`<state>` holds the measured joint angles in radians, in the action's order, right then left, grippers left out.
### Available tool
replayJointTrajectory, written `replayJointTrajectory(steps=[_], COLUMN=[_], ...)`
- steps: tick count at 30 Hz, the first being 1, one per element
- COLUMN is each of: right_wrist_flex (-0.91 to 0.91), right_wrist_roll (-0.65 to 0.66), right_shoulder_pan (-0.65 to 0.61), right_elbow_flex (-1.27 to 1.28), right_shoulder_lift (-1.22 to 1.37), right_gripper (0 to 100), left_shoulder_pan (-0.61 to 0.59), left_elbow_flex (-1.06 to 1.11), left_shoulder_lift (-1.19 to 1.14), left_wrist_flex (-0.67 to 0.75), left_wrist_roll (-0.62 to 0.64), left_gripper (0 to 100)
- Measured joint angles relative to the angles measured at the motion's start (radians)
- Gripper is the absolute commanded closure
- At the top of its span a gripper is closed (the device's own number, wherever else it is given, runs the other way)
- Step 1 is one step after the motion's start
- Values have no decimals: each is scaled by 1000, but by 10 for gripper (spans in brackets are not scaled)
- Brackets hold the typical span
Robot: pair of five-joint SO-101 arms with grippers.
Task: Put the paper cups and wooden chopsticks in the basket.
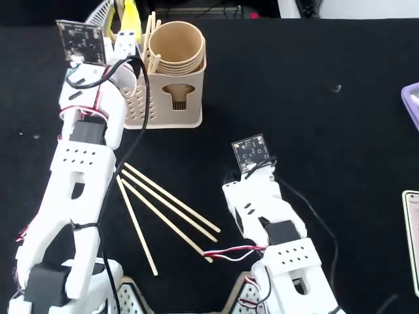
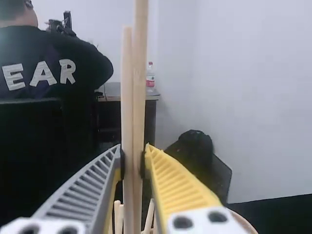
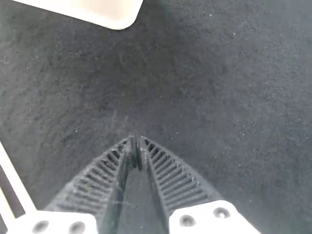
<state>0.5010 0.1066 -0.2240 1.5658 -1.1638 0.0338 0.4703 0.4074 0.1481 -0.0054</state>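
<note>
A beige basket (image 1: 171, 98) stands at the back left of the black table and holds a stack of paper cups (image 1: 177, 47) and some upright wooden chopsticks (image 1: 152, 40). My left gripper (image 1: 126, 18) is above the basket's left side, pointing about level toward the back. In the left wrist view it (image 2: 132, 161) is shut on two chopsticks (image 2: 134, 87) held upright between the grey and yellow fingers (image 2: 178, 187). Several loose chopsticks (image 1: 167, 209) lie fanned on the table between the arms. My right gripper (image 3: 135, 146) is shut on nothing, low over bare cloth to the right of them.
The basket's corner (image 3: 102, 12) shows ahead of the right gripper, and two loose chopsticks lie beside it. A purple object (image 1: 412, 101) and a flat item (image 1: 412, 222) sit at the table's right edge. A person sits in the room behind.
</note>
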Motion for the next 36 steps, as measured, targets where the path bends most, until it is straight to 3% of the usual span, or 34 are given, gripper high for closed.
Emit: replayJointTrajectory(steps=[4,8,16,23,29,33,36], right_wrist_flex=[0,0,0,0,0,0,0], right_wrist_roll=[0,0,0,0,0,0,0], right_shoulder_pan=[0,0,0,0,0,0,0], right_elbow_flex=[0,0,0,0,0,0,0], right_shoulder_lift=[0,0,0,0,0,0,0], right_gripper=[987,987,987,987,986,986,986], left_shoulder_pan=[-8,-48,-140,-276,-405,-473,-471], left_elbow_flex=[17,11,-77,-97,127,385,589], left_shoulder_lift=[0,18,49,199,345,422,453], left_wrist_flex=[-6,-123,-315,-626,-888,-921,-867], left_wrist_roll=[89,175,196,196,196,198,198], left_gripper=[866,866,866,863,863,863,863])
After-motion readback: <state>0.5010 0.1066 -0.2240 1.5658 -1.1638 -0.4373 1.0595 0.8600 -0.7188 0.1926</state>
